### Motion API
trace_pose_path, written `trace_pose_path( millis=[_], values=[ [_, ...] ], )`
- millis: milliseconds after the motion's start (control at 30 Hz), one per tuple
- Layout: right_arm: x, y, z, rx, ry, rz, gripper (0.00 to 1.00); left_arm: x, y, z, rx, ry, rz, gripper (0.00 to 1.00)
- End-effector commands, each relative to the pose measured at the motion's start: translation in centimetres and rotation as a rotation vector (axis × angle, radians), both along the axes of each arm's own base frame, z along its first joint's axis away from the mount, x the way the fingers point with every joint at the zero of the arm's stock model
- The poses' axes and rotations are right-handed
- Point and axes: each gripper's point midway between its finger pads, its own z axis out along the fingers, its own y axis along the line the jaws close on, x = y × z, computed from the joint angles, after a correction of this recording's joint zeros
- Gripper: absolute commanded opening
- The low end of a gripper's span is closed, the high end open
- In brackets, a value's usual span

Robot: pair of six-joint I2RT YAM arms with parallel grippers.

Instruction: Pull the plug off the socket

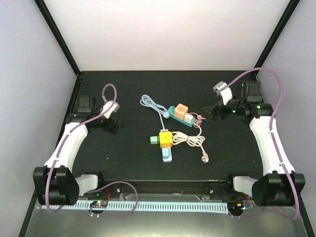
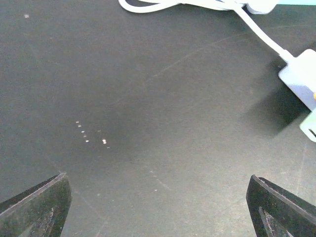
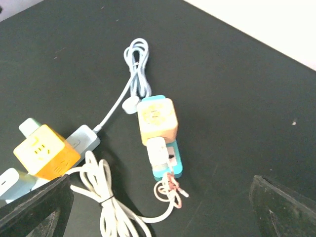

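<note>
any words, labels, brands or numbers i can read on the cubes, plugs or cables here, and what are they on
No word, brand or number can be read in any view.
yellow cube: pale marks on its top face, too blurred to read; they may be only socket slots.
orange cube: pale marks on its top face, likewise unreadable.
white plug: no print shows.

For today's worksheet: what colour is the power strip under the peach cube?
Teal power strip; clearest in right wrist view.
</note>
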Motion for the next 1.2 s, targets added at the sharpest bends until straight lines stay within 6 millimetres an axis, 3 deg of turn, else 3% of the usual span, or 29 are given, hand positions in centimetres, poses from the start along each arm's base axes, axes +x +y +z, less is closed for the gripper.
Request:
trace_pose_path(
  millis=[0, 200, 367, 533, 800, 1167],
  values=[
    [-2.5, 1.9, -0.7, -0.042, -0.011, 0.142, 1.0, -0.7, -2.1, 0.0, 0.006, -0.016, -0.1, 0.99],
    [-6.0, 6.0, -2.0, -0.122, -0.063, 0.374, 1.0, -3.0, -5.4, 0.7, -0.048, -0.032, -0.284, 0.99],
    [-8.7, 10.0, -3.7, -0.205, -0.083, 0.575, 1.0, -4.1, -6.4, 1.0, -0.076, -0.047, -0.351, 0.99],
    [-9.9, 13.3, -6.0, -0.28, -0.076, 0.72, 0.95, -5.6, -7.2, 1.1, -0.106, -0.065, -0.413, 0.99],
    [-9.5, 17.0, -9.4, -0.362, -0.043, 0.802, 0.89, -7.6, -7.9, 0.9, -0.134, -0.103, -0.495, 0.99],
    [-7.5, 18.6, -13.2, -0.424, -0.012, 0.817, 0.8, -9.2, -8.9, 0.1, -0.155, -0.213, -0.6, 0.99]
  ],
)
